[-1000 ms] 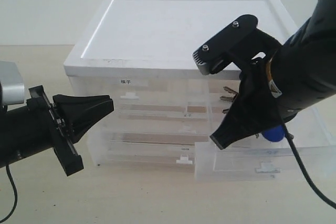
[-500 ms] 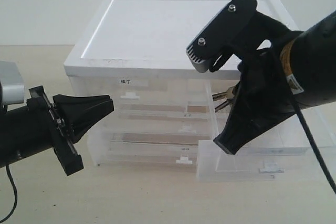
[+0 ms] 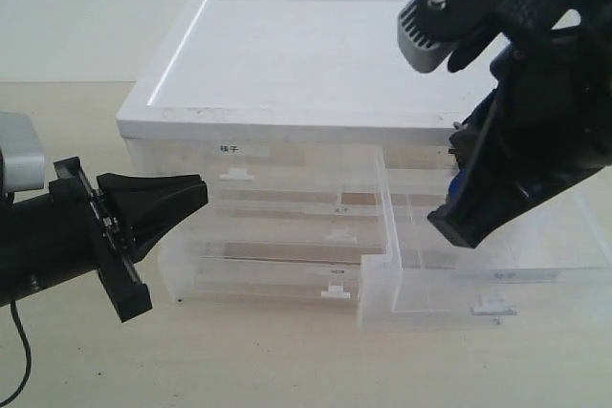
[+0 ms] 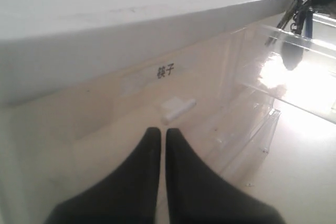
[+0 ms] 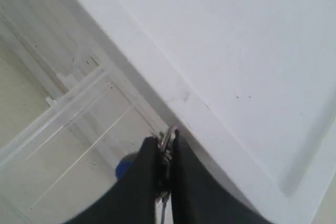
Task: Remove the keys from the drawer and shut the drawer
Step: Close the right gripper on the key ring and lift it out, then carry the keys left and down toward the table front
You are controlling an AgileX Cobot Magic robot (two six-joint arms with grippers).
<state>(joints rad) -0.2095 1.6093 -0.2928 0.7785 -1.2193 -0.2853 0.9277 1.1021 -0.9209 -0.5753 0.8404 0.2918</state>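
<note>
ext view: my right gripper [image 3: 457, 222] is up at the right, fingers clamped on the keys [image 3: 459, 182]. only a sliver of blue and a bit of metal show past the black fingers. it hangs above the drawer [image 3: 449, 284], which is pulled out of the cabinet [image 3: 316, 54] on the right half, small white tab [image 3: 488, 310] facing front. my left gripper [image 3: 196, 190] is low at the left over the table [image 3: 287, 360], fingers brought to a point w/ nothing between them, aimed at the cabinet front and apart from it.

left wrist view: my left gripper [image 4: 159, 132] has both fingers side by side w/ only a thin slit, gripping nothing. ahead is the cabinet front w/ a bold black-character label [image 4: 165, 71] and a white tab handle [image 4: 177, 108] just under it. off to the side the keys [image 4: 295, 9] dangle at about the level of the white top [image 4: 131, 19], over the open drawer [image 4: 315, 85]. a dark oval piece [image 4: 290, 59] hangs lowest; can't tell if it's clear of the drawer rim.

right wrist view: my right gripper [image 5: 163, 142] pinches the keys [image 5: 168, 136] by the ring end, metal showing between the fingers [image 5: 147, 161]. the blue fob [image 5: 123, 170] peeks out beside one finger. the grip sits right by the front edge of the white top [image 5: 236, 51], w/ the drawer's clear walls [image 5: 68, 111] below.
</note>
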